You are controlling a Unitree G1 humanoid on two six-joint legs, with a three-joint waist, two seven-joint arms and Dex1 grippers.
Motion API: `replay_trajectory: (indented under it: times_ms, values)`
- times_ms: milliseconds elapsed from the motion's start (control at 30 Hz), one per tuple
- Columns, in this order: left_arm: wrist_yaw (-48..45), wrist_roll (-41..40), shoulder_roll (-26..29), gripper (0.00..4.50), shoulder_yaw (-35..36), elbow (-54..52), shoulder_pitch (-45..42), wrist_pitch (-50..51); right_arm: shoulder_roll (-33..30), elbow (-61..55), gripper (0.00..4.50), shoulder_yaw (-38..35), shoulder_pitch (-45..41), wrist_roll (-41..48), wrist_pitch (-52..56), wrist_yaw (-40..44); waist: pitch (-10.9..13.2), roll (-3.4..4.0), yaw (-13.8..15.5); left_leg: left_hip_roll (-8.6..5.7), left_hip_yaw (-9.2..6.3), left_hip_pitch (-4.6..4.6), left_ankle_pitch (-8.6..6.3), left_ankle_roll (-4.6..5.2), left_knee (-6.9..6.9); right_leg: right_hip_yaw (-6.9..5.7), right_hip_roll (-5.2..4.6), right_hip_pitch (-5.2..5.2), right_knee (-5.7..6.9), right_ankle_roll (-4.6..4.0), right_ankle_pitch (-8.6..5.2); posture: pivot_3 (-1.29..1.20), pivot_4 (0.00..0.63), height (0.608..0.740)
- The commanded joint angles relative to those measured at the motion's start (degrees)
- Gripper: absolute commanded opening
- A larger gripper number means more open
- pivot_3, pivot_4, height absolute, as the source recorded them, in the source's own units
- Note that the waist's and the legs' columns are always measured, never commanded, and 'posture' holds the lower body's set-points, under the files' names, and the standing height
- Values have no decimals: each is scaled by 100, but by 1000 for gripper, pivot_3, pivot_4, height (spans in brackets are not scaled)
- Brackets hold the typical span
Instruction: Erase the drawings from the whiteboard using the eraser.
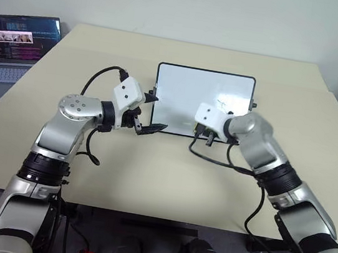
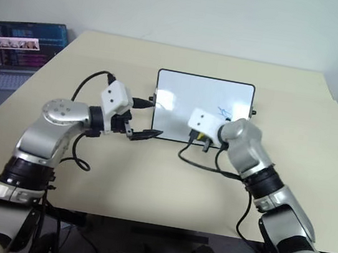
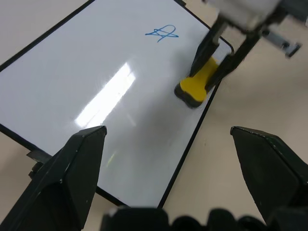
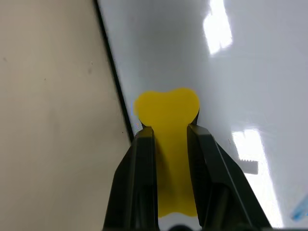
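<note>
Eraser [image 3: 196, 85] clamped in right pincer [image 4: 169, 132] on whiteboard [image 3: 110, 120], one blue drawing [image 3: 162, 33], left pincer [image 3: 168, 139] apart.

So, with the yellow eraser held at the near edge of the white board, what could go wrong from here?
1. The right gripper pinches the yellow bone-shaped eraser right at the black-framed glossy whiteboard's near edge; it may catch on the frame or slide off onto the beige table.
2. One blue marker drawing remains farther up the board and could be missed.
3. The left gripper stands open beside the board's left edge without gripping it, so wiping might shift the board.
</note>
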Motion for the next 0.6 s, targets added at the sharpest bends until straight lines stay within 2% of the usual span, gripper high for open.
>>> replay_trajectory:
  times_ms: [33, 267, 500, 600]
  values:
    - [-49, -93, 140, 4500, 265, -76, -219, -88, -505, -913, 545, -555, 8, 286, 363, 289, 0, 0, 3, 0, -1, -4, -2, -2, -2, -3, -2, -2, -3, -17, 10, 0, 150, 740]
    - [-107, -95, 221, 4500, 276, -40, -349, -97, -1619, -1541, 532, -1438, 484, 745, 252, 328, 1, 1, 50, -3, -3, -99, -24, -28, -15, -17, -14, -96, -8, -26, -21, 0, 150, 740]
    - [-234, -99, 532, 4500, 475, 140, -415, -172, -2255, -1174, 526, -1973, 658, 1009, -461, 140, 5, 5, 11, -5, 3, -94, -25, -26, -11, -13, -14, -95, -1, -26, -22, 0, 150, 740]
    - [-254, -159, 546, 4500, 518, 177, -436, -174, -2359, -1133, 526, -1912, 766, 1009, -554, 84, 5, 4, 9, -5, 3, -91, -25, -26, -10, -13, -14, -91, -1, -26, -22, 0, 150, 740]
